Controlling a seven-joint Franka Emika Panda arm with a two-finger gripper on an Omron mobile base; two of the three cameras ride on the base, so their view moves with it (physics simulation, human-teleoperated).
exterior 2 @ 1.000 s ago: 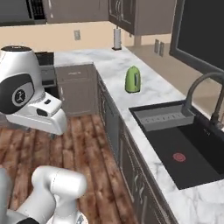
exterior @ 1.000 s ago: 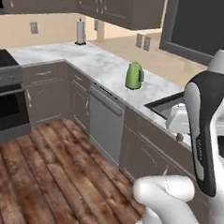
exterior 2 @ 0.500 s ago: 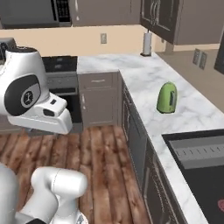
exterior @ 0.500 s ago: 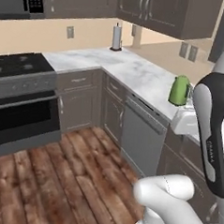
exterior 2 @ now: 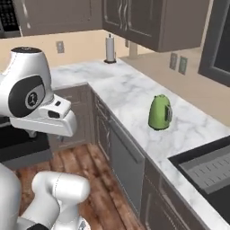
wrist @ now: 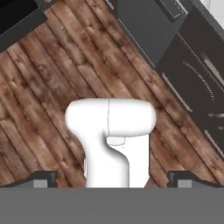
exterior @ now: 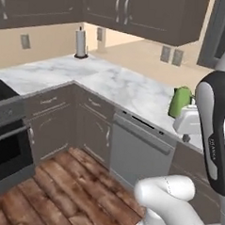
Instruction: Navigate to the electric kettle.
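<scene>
The whole scene has shifted in both base views over the last second, so the base has been driven and turned, and the things themselves have not moved. In the left base view the kettle (exterior: 180,102) was near the middle of the picture 1 s ago and is now at the right, partly behind the arm. In the right base view it has grown larger, and the sink (exterior 2: 204,173), which had slid mostly out of frame 0.5 s ago, is seen again at the lower right. This is judged as an approach nearly finished: the kettle is close ahead, though the base may yet need squaring to it.

The kettle (exterior 2: 160,112) stands upright on the worktop (exterior 2: 130,92), on the long run between the inner corner and the sink, nearer the sink, with its handle turned toward the sink. The towel roll (exterior 2: 109,49) stands at the back of the worktop by the corner, well apart from the kettle.

The gripper (wrist: 112,180) is pointed down at the wood floor (wrist: 52,78). Its 2 tips are seen far apart at the bottom of the hand view, so the jaws are spread wide. Nothing is held and nothing is touched.
</scene>
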